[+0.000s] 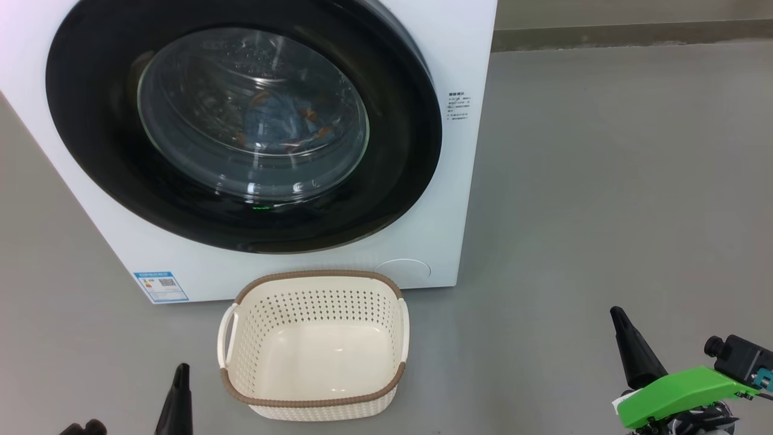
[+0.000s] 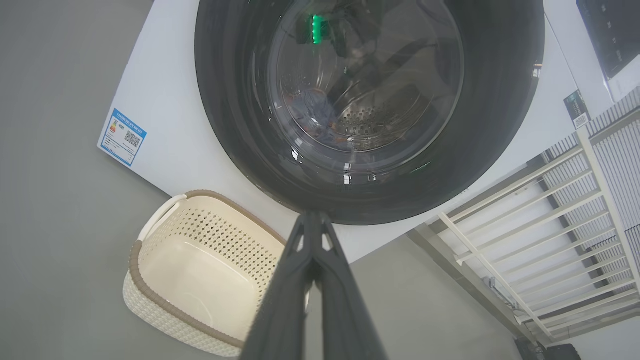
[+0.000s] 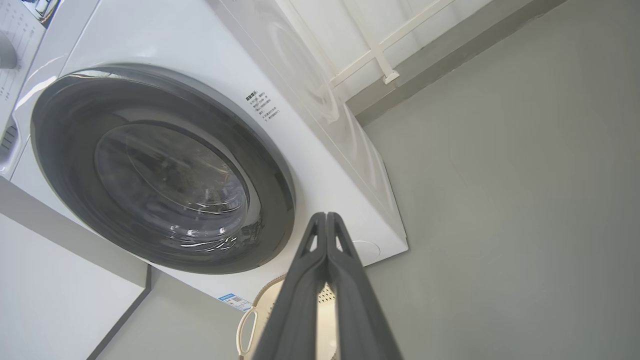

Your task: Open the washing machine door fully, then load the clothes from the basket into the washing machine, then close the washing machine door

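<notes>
The washing machine (image 1: 459,181) is seen standing on the grey floor (image 1: 604,181), and its door (image 1: 90,121) is shown lying flat against the white front, the black rim closed all round. Through the glass window the clothes (image 1: 284,118) are made out inside the drum: blue fabric dotted with orange-brown marks. A cream piece cannot be told apart. The basket (image 1: 314,308) is set on the floor just before the machine's lower front edge, about midway along it, and its pale inner bottom is laid bare. A blue sticker (image 1: 161,287) is spotted at the lower left corner of the machine's front, just left of the basket. The left claw (image 2: 312,220) is held low near the basket's left side, apart from it, and its two dark fingers are pressed together at the tips, nothing caught between them. The right claw (image 3: 326,220) is held well off to the basket's right above open floor, likewise pinched narrow, tip to tip, with nothing gripped. A green cover (image 1: 676,393) is seen on the right wrist. A white railing (image 2: 525,235) is caught beside the machine in the left wrist view.
</notes>
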`<state>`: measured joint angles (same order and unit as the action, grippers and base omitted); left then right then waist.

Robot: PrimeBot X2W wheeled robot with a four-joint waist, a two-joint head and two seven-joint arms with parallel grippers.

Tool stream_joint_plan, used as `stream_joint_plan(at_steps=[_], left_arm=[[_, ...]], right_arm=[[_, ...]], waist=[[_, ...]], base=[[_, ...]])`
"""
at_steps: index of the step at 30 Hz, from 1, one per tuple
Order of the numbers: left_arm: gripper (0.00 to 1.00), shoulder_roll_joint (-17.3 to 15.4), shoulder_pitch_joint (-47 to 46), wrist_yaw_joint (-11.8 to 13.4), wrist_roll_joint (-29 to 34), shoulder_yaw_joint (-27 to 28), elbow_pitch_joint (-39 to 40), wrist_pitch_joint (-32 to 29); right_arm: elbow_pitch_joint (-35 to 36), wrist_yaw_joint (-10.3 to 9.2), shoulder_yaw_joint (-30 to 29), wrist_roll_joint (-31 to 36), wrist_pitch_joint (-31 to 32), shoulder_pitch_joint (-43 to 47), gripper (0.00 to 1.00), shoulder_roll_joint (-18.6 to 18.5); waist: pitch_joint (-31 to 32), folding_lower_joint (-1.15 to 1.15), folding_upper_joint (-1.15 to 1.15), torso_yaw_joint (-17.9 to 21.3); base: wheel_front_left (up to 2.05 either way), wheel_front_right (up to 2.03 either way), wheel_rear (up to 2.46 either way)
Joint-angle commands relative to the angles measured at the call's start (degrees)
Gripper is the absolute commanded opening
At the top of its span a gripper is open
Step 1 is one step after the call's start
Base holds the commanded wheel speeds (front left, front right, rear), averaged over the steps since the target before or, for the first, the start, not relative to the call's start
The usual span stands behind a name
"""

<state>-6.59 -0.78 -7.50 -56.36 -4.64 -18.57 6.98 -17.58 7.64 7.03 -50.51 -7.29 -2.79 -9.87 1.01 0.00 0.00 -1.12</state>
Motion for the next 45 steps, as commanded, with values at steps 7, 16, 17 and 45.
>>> stream_joint_plan(at_steps=[7,16,17,45], left_arm=[[0.00,-0.2,-2.8,0.0,-4.3,2.2,2.1,-1.5],[0.00,0.3,-3.1,0.0,-8.3,3.3,2.4,-3.0],[0.00,0.3,-3.1,0.0,-8.7,3.5,2.5,-3.1],[0.00,1.8,-4.2,0.0,-20.6,6.9,3.4,-7.7]], right_arm=[[1.8,-0.06,-1.5,-5.0,1.5,-2.3,0.00,0.2],[2.0,-0.07,-3.0,-9.6,3.0,-2.4,0.00,1.0],[2.1,-0.07,-3.1,-10.1,3.1,-2.4,0.00,1.1],[2.7,-0.11,-7.6,-24.1,7.7,-2.8,0.00,3.6]], waist=[[-0.1,0.00,0.00,0.1],[-0.3,0.00,0.00,0.2],[-0.3,0.00,0.00,0.2],[-0.7,0.00,0.00,0.6]], base=[[0.00,0.00,0.00],[0.00,0.00,0.00],[0.00,0.00,0.00],[0.00,0.00,0.00]])
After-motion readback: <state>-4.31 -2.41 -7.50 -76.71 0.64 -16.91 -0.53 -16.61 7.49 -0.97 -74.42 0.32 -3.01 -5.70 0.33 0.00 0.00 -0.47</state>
